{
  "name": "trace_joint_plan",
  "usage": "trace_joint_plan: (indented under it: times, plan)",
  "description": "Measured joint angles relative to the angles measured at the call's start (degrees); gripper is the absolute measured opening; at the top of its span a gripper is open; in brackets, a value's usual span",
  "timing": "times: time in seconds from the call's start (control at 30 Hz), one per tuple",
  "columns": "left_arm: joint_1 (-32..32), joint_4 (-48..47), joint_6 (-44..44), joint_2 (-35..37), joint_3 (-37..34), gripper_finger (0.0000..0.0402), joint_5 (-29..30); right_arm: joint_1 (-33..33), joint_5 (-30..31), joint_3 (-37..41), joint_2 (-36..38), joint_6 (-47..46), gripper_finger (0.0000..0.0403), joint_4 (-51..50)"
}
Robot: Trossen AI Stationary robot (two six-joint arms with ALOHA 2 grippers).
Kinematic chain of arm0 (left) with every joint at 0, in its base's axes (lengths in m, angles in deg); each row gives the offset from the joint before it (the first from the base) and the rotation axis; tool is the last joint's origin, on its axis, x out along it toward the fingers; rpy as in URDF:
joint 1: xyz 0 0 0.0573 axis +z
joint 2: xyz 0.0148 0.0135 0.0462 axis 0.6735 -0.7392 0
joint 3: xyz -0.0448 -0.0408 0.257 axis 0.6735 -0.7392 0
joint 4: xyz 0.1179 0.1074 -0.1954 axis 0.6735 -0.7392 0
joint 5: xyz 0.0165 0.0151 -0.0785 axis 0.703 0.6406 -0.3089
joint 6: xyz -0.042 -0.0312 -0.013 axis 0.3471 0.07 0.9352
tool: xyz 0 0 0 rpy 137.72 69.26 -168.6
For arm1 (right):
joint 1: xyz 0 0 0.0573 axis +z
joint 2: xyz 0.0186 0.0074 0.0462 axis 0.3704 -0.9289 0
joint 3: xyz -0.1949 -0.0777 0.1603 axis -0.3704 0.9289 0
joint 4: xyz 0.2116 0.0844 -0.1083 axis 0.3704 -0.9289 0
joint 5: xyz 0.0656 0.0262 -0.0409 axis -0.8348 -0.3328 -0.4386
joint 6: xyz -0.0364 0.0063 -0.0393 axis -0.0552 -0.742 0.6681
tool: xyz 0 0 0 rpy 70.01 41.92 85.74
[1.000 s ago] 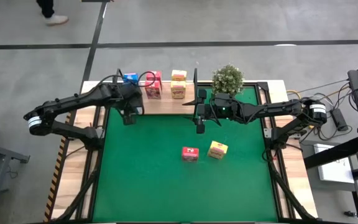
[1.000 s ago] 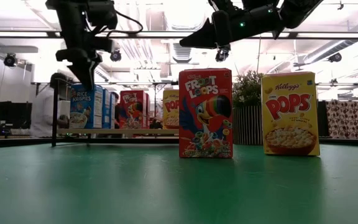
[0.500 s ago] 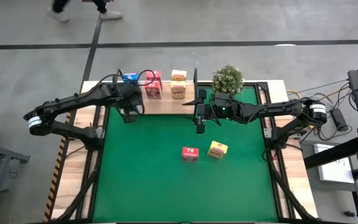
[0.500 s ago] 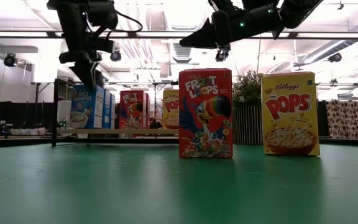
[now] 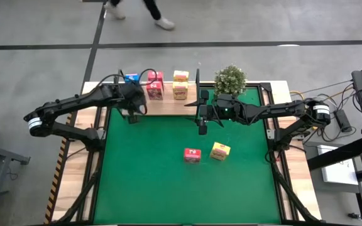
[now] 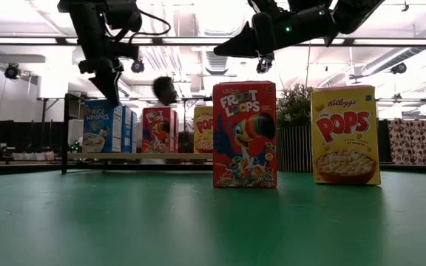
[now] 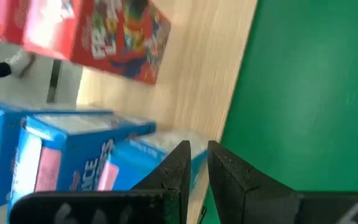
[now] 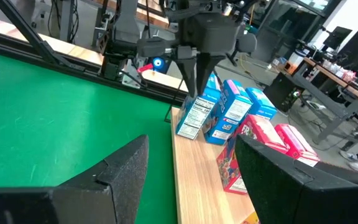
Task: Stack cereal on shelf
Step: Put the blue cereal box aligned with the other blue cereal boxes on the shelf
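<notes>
Blue cereal boxes [image 5: 131, 80], pink-red ones [image 5: 155, 88] and yellow ones [image 5: 180, 85] stand on the light wooden shelf [image 5: 168, 104] at the table's far edge. A red Froot Loops box [image 5: 192, 155] and a yellow Pops box [image 5: 220, 151] stand upright on the green mat [image 5: 168, 182]. My left gripper [image 7: 195, 163] hangs shut and empty above the shelf's left end, just beside the blue boxes [image 7: 73, 162]. My right gripper [image 8: 191, 180] hovers open and level above the mat near the shelf's right end, holding nothing.
A potted green plant [image 5: 230, 80] stands at the far right, behind the right arm. Black frame rails [image 5: 99, 132] border the mat's sides. The mat's near half lies open around the two standing boxes [image 6: 245, 134] [image 6: 345, 134]. A person walks on the floor beyond the table.
My left gripper has tipped slightly, its fingertips swinging a little up over the blue boxes, while the arm stays where it was. A person has walked rightward past the table's far side.
</notes>
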Motion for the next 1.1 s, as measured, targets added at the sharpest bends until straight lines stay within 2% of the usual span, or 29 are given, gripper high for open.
trace_joint_plan:
  times: [0.1,0.2,0.4,0.6,0.8,0.93,1.1]
  plan:
    - [-0.64,2.22,1.57,0.48,0.82,0.0036,-2.71,-0.02,0.00,0.00,0.00,0.00,0.0231,-0.01]
    - [-1.80,4.75,1.05,2.05,2.33,0.0036,-2.90,-0.01,0.00,0.00,0.00,-0.09,0.0231,-0.02]
    - [-4.61,15.07,-0.08,10.99,2.93,0.0036,-4.57,-0.02,-0.01,0.00,0.00,-3.44,0.0231,-0.10]
    - [-7.94,32.80,3.19,20.82,-3.96,0.0036,-11.89,0.10,-0.01,0.00,0.00,-12.14,0.0231,-0.14]
    - [-11.02,40.37,5.36,28.60,-13.74,0.0036,-13.15,2.32,-0.06,-0.54,0.00,-23.52,0.0231,-1.01]
    - [-11.91,45.22,7.81,32.76,-19.59,0.0036,-13.11,5.11,0.02,-6.15,-0.24,-27.88,0.0231,-10.72]
    - [-11.95,44.70,9.99,36.39,-23.91,0.0036,-12.75,8.96,0.39,-16.84,-3.41,-30.44,0.0229,-27.74]
